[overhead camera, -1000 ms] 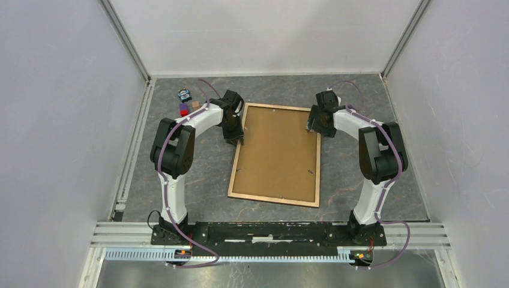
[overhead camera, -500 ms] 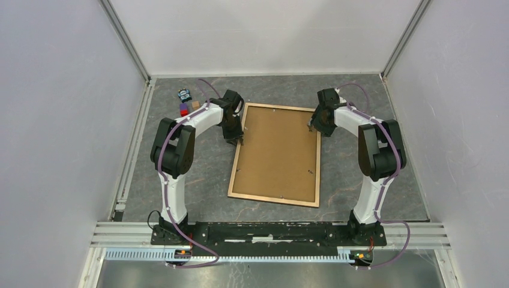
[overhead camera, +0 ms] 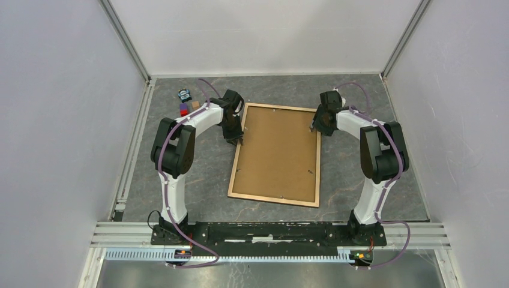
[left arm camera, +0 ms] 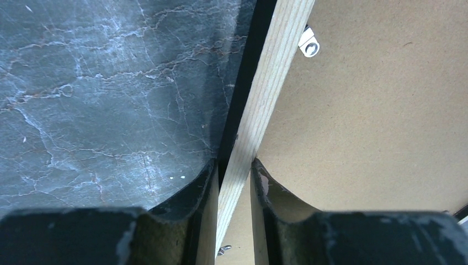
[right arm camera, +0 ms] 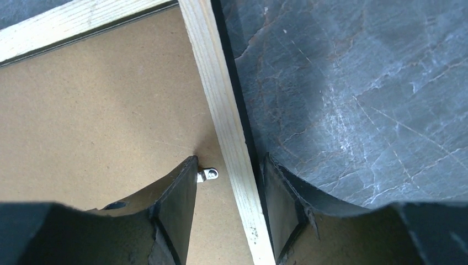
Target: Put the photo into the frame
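Frame (overhead camera: 273, 200) is laid flat and back-up on the table (overhead camera: 204, 174), roughly centred between the two arms. It is turned slightly, with the near end skewed left. Pale wood rails are faced upward. A black outer edge is seen along them in both wrist views.

Brown backing board (overhead camera: 277, 153) is seated inside the rails and fills the opening. One metal clip (left arm camera: 309, 47) is seen at the board's edge beside the left rail. A second clip (right arm camera: 208, 175) is seen beside the right rail.

Left gripper (left arm camera: 234, 165) is set down over the left long rail, near the far-left corner. The rail is pinched between the jaws. The outer finger (left arm camera: 204, 187) is pressed against the black edge on the table side. The inner finger (left arm camera: 262, 190) is pressed against the rail's inner edge, over the board.

Right gripper (right arm camera: 229, 163) is placed astride the right long rail, near the far-right corner. Its jaws are spread and the rail is not gripped. The inner finger (right arm camera: 179, 193) is held over the board, apart from the rail, with the second clip showing in the gap. The outer finger (right arm camera: 281, 199) is just beside the black edge; contact cannot be told.

Three small items are grouped at the table's far-left corner, well apart from the frame: a blue-and-black object (overhead camera: 184, 95), a purple-and-red block (overhead camera: 183, 110) and a brown block (overhead camera: 195, 104). The table surface is dark and marbled, and is enclosed by pale walls (overhead camera: 60, 120).
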